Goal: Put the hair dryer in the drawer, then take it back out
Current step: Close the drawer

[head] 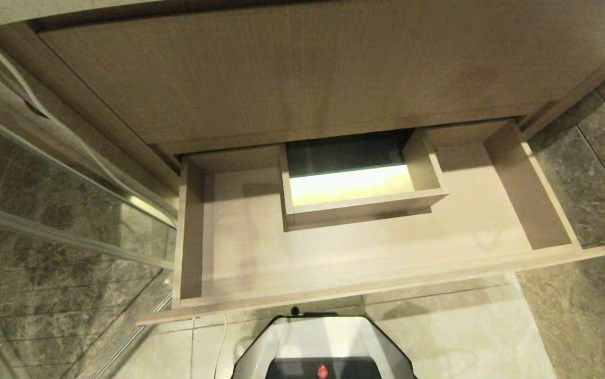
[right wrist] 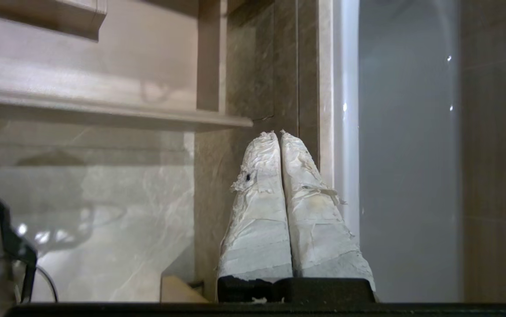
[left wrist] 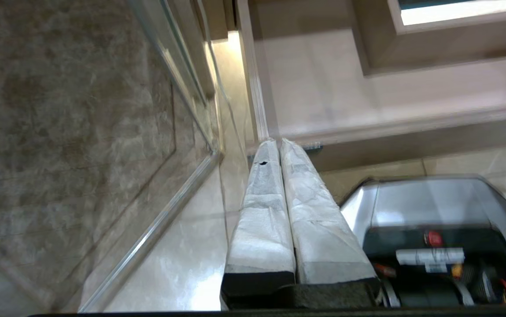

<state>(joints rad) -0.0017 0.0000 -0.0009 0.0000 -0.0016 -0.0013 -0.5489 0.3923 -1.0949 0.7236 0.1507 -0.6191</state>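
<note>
The drawer (head: 365, 247) is pulled out wide in the head view, w/ its front edge near the robot base (head: 323, 345). Nothing lies on its pale wood-grain bottom. In the middle at the back there is a rectangular cutout w/ raised walls (head: 360, 181), open through the base, dark and lit inside. The hair dryer is not visible in any view, so its place and which way it points can't be told.

The left gripper (left wrist: 274, 141) hangs down by the drawer's left front corner, beside the glass panel (left wrist: 182, 88); its two white-wrapped fingers (left wrist: 261, 207) are pressed together, holding nothing. The right gripper (right wrist: 277, 133) is low at the drawer's right end, near the dark stone wall (right wrist: 257, 66); its fingers (right wrist: 261, 211) are also closed tight on nothing. Neither arm shows in the head view.
</note>
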